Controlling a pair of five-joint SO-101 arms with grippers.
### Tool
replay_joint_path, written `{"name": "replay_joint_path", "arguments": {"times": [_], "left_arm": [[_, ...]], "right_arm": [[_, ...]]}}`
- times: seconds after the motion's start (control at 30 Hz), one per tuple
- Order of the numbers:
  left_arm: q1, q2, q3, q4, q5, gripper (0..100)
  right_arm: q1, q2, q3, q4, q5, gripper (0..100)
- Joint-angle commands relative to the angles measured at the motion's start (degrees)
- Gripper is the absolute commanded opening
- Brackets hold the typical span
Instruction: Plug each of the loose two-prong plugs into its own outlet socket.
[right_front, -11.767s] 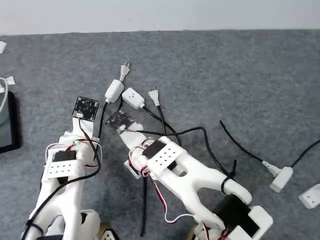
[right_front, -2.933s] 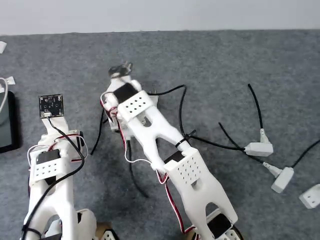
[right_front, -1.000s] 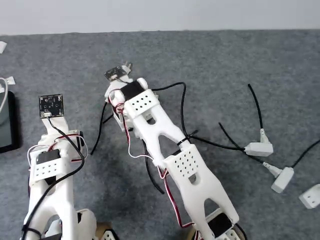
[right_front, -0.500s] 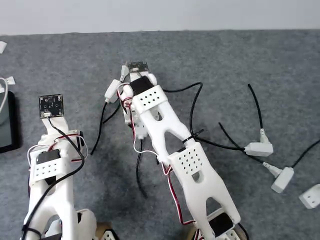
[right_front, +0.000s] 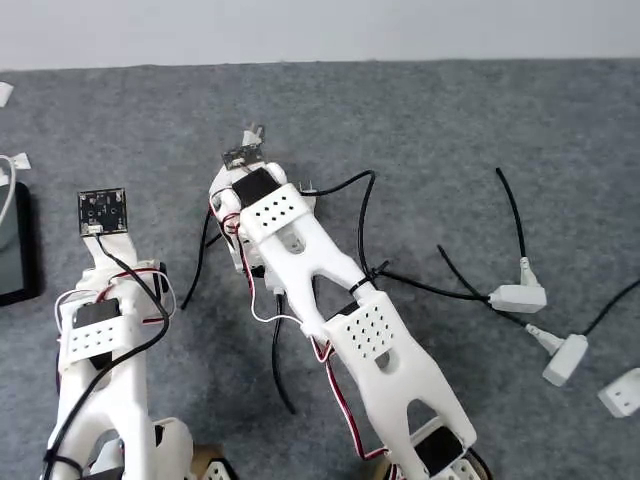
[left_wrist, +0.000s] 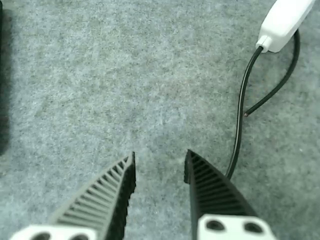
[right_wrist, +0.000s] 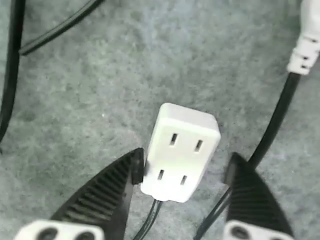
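Observation:
A white outlet socket (right_wrist: 180, 150) with two pairs of slots lies face up on the grey carpet, and my right gripper (right_wrist: 186, 157) stands open around it, one finger on either side. A black cord leaves its near end. Beside it lies a cord with a white strain relief (right_wrist: 305, 50). In the high view the right arm's wrist (right_front: 268, 208) covers this spot, with a two-prong plug (right_front: 252, 133) just beyond it. My left gripper (left_wrist: 160, 156) is open over bare carpet, apart from a white outlet socket (left_wrist: 286, 20) on a black cord.
Three more white socket pieces (right_front: 517, 296) (right_front: 563, 358) (right_front: 622, 392) lie at the right with black cords (right_front: 510, 215) trailing between them. A dark flat object (right_front: 14, 245) sits at the table's left edge. The left arm (right_front: 100, 330) stands near the front left.
Within the last second the right arm's wrist swung right and away, then came back left, dragging its looped black cord along. The left arm has stayed still.

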Motion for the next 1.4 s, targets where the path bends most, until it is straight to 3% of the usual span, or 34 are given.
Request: {"name": "replay_joint_path", "arguments": {"times": [0.0, 0.27, 0.53, 0.63, 0.83, 1.37], "left_arm": [[-0.3, -0.5, -2.7, -1.5, -0.5, 15], [-0.3, -0.5, -2.7, -1.5, -0.5, 15], [-0.4, -0.5, -2.7, -1.6, -0.5, 15], [-0.4, -0.5, -2.7, -1.6, -0.5, 15], [-0.4, -0.5, -2.7, -1.6, -0.5, 15], [-0.4, -0.5, -2.7, -1.6, -0.6, 15]], "right_arm": [[-0.1, -5.1, -1.1, 2.2, 1.2, 27.4], [0.4, -10.5, -2.6, 2.3, 1.6, 27.3], [4.0, -21.2, 9.5, 2.1, 4.0, 27.3], [6.5, -20.3, 12.2, 0.8, 4.0, 26.6], [9.4, -13.3, 13.0, 0.4, 3.9, 12.1], [7.4, -11.6, 23.7, 2.2, 3.7, 13.3]]}}
